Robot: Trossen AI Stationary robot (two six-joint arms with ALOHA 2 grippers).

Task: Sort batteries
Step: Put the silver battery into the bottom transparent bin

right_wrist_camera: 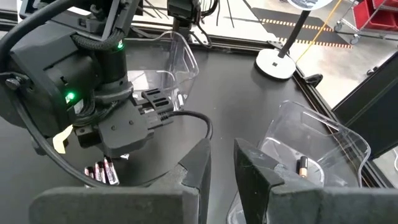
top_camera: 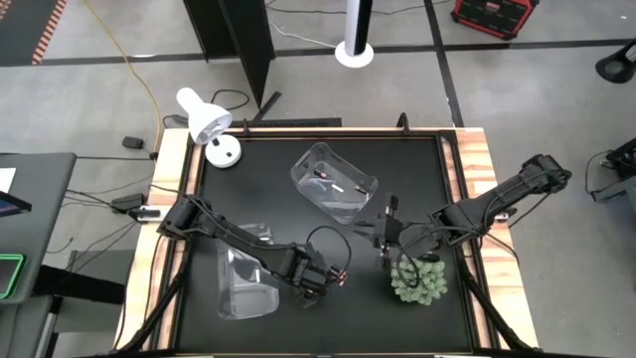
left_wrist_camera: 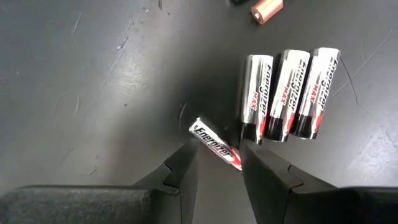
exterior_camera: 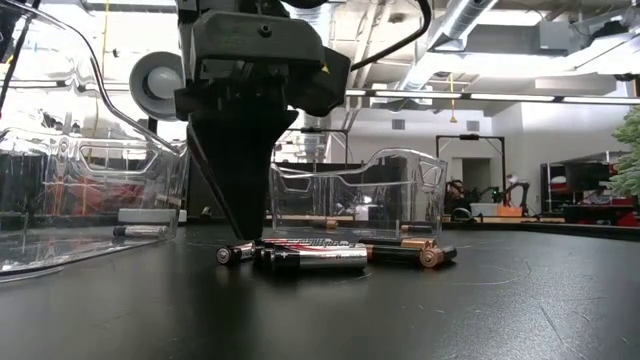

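Note:
On the black table lies a cluster of batteries [exterior_camera: 318,256]. Three bigger silvery ones [left_wrist_camera: 286,93] lie side by side, with a copper-ended one [left_wrist_camera: 267,9] beyond them. A smaller silvery battery [left_wrist_camera: 212,142] lies slantwise on the mat. My left gripper [left_wrist_camera: 217,154] points down over it, open, with a fingertip on each side of it [top_camera: 313,286]. My right gripper [right_wrist_camera: 222,152] hangs above the table's middle [top_camera: 383,237], slightly open with nothing between its fingers. My left gripper comes at the small silvery battery from above, with the fingers lying across it. One fingertip [left_wrist_camera: 252,158] covers the battery's near end [left_wrist_camera: 234,159]. Whether the fingers touch it, I cannot tell. The battery lies flat on the table.
A clear bin [top_camera: 343,204] at the table's far middle holds dark copper-ended batteries [right_wrist_camera: 303,167]. A second clear bin [top_camera: 237,298] stands near the left front, next to my left arm. A white lamp [top_camera: 209,124] stands at the far left, and a green plant-like lump [top_camera: 417,280] at the near right.

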